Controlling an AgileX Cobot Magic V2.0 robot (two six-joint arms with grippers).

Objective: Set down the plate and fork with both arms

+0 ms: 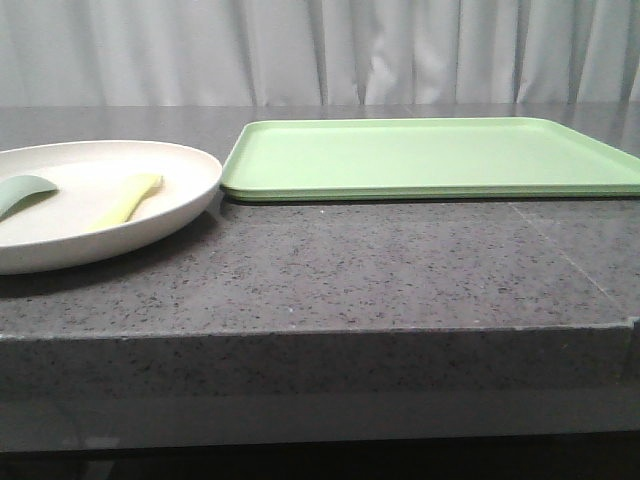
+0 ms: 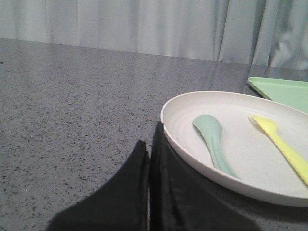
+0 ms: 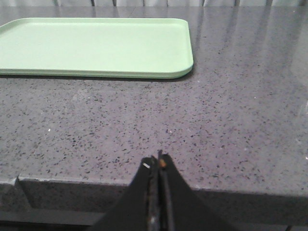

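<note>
The cream plate (image 1: 190, 190) sits at the left of the dark stone table, just left of the green tray; the left wrist view shows its rim (image 2: 166, 126) too. The yellow fork (image 1: 128, 198) lies inside it, seen again in the left wrist view (image 2: 281, 147), beside a teal-green utensil (image 1: 22, 190). My left gripper (image 2: 149, 147) is shut and empty, its tips right beside the plate's near rim. My right gripper (image 3: 159, 161) is shut and empty, over the table's front edge, well short of the tray. Neither gripper appears in the front view.
A flat light-green tray (image 1: 430, 160) lies at the back centre and right of the table, its corner (image 3: 185, 67) also in the right wrist view. The table's front edge (image 1: 320, 335) runs across the front view. Pale curtains hang behind.
</note>
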